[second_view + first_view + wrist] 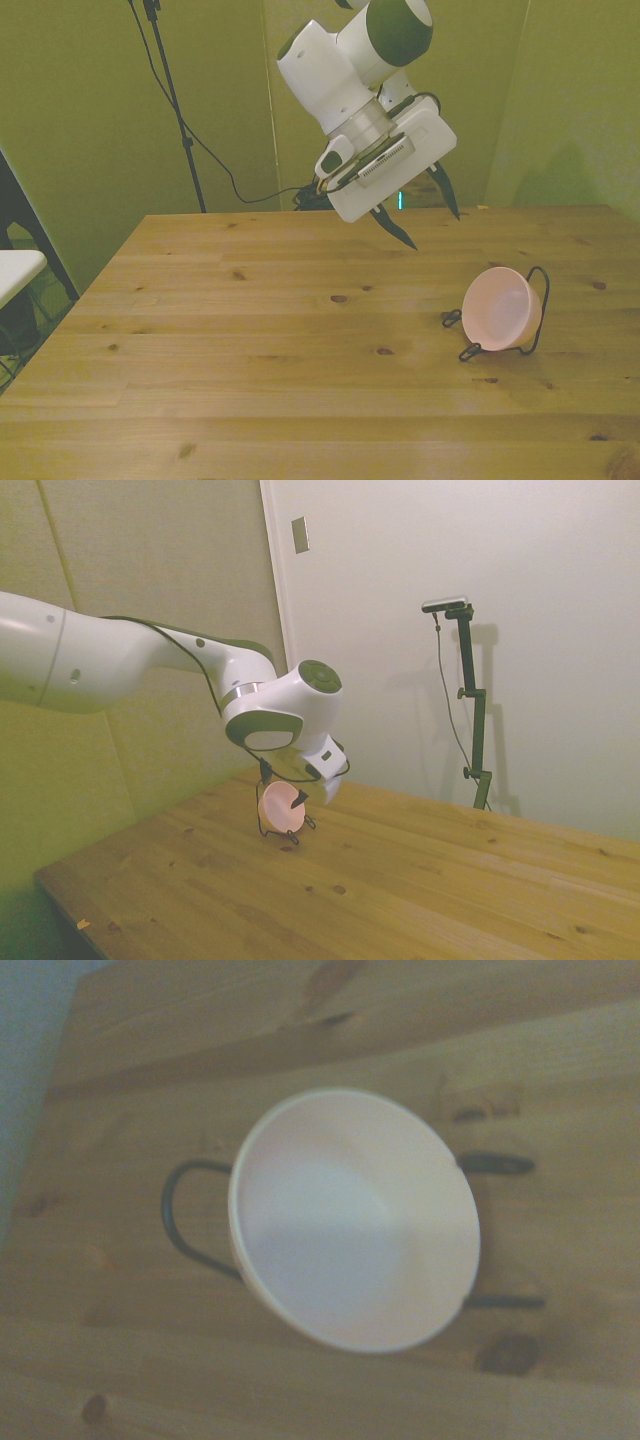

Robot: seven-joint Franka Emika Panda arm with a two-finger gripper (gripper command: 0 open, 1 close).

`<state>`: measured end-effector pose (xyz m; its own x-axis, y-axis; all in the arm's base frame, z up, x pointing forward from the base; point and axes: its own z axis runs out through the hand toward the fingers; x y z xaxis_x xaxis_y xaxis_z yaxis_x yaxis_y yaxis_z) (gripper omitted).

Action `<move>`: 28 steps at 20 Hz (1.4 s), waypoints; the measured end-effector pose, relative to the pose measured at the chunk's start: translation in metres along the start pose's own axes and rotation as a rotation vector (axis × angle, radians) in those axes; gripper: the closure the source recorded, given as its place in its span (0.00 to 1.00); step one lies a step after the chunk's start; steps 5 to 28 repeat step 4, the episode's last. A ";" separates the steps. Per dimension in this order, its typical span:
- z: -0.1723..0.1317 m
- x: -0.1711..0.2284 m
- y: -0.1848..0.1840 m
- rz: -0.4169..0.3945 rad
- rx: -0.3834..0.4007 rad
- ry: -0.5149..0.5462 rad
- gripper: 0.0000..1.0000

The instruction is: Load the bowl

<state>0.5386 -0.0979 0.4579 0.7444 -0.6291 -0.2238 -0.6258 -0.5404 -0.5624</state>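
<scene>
In the side view the white arm (150, 665) reaches in from the left and bends down over the wooden table (420, 880), its wrist tilted toward the boards. Just below and beside the wrist, the pale pink bowl (279, 807) sits tipped on its edge in a thin black wire rack (268, 830), its open mouth turned up toward the arm; the dark tip of one finger overlaps the bowl's rim in this picture, though whether it touches cannot be told from here. In the front view the gripper (424, 216) hangs in the air above the table's far part, its two dark fingers (399, 231) spread apart with nothing between them. Further to the front view's right and lower down, the bowl (498, 310) rests in the wire rack (540, 305), clearly apart from the fingertips, leaning with its hollow facing the front view's left and upward; the rack's small looped feet lie flat on the wood just beside it. The table (250, 350) shows knots and plank seams. The wrist view looks straight into the bowl (355, 1218), its smooth inside plain and holding nothing, with the dark wire of the rack (180, 1222) curving out from behind it on both sides over the wood.
</scene>
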 end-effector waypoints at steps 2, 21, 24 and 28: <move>-0.003 -0.015 0.014 0.016 -0.028 0.023 0.00; -0.004 -0.028 0.028 0.037 -0.056 0.065 0.00; -0.004 -0.028 0.028 0.037 -0.056 0.065 0.00; -0.004 -0.028 0.028 0.037 -0.056 0.065 0.00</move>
